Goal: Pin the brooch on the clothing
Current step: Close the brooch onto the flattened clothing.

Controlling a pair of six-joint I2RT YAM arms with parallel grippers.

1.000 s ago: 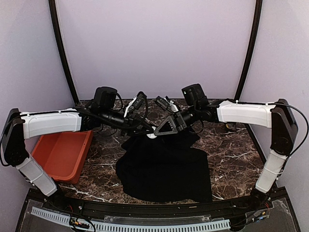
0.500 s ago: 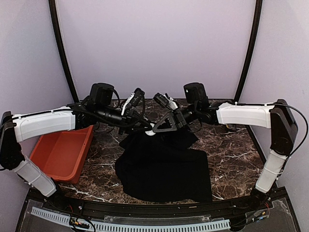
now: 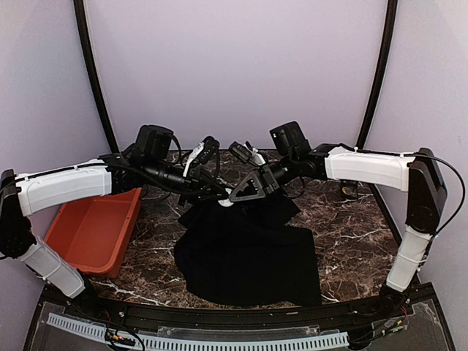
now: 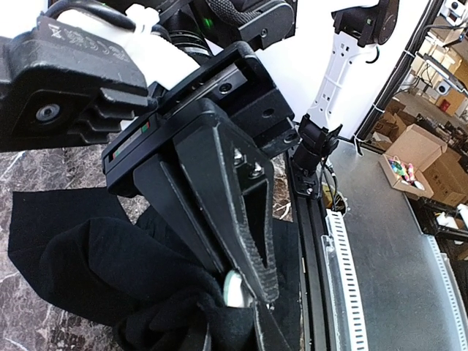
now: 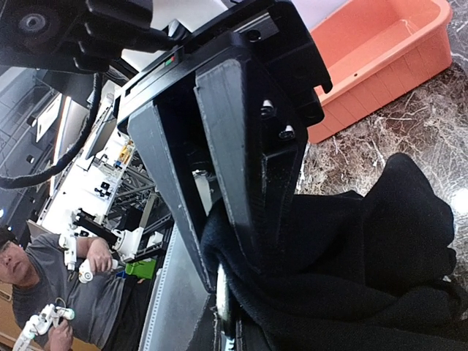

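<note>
The black clothing [image 3: 248,256] lies spread on the marble table, and its far edge is lifted into a bunch where both grippers meet. My left gripper [image 3: 221,196] comes in from the left, shut on the small white round brooch [image 3: 227,203]. In the left wrist view the brooch [image 4: 234,289] shows as a pale disc at the fingertips of the left gripper [image 4: 259,292], pressed against a fold of clothing [image 4: 95,263]. My right gripper [image 5: 238,267] is shut on the bunched clothing [image 5: 365,256], with the brooch's [image 5: 221,292] edge just below. The shirt's print is hidden.
An orange bin [image 3: 91,234] stands on the table's left side, also seen in the right wrist view as the orange bin [image 5: 373,58]. A black frame rail [image 3: 219,318] runs along the near edge. A person [image 5: 44,292] stands beyond the table.
Both arms have shifted slightly left and up, with the grippers staying together at the lifted fold. The grips have not changed.
</note>
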